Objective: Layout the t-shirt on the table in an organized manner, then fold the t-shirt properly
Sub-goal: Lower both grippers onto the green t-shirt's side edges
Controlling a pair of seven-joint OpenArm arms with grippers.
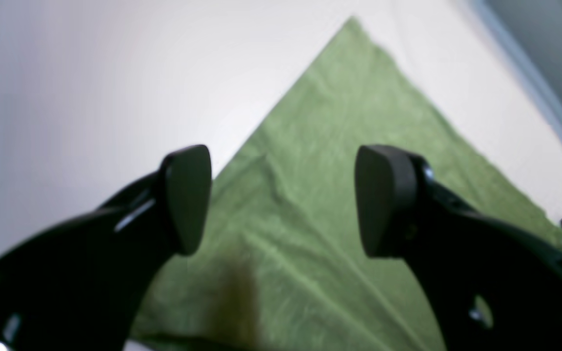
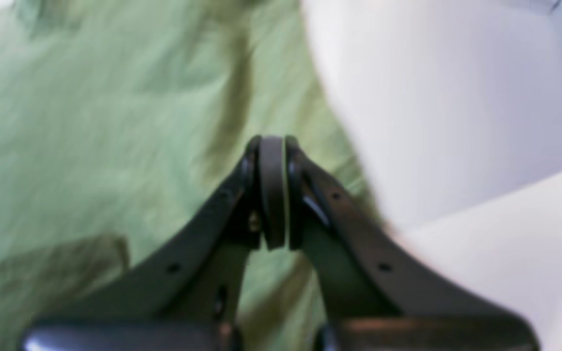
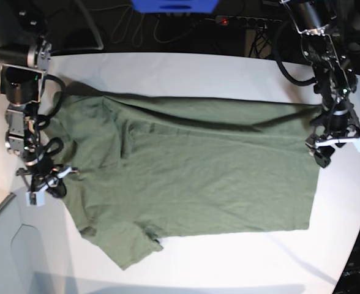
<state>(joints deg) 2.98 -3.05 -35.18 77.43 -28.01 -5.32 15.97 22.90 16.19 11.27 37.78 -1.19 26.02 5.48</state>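
While the left gripper (image 1: 283, 200) hangs with its jaws spread wide and empty above the hem end of the t-shirt (image 3: 192, 177), the right gripper (image 2: 272, 190) sits with its pads pressed together at the collar end, low over the cloth; the right wrist view shows the shirt's edge between the pads, though blur there leaves that short of certain. In the base view the left gripper is at the scene's right by the shirt's far right corner, and the right gripper is at the scene's left, just beside the shoulder. The shirt lies spread across the middle of the table (image 3: 186, 70), collar toward the left, hem toward the right; the body is mostly flat, with a long ridge along the far edge and the near sleeve crumpled at the near left. Laying out looks nearly done, folding not begun. To do it well, I would judge that the wide jaws should descend on the hem corner and pinch only its edge, then draw gently rightward to pull out the ridge; the near sleeve wants smoothing. Count: one t-shirt, one table, two grippers.
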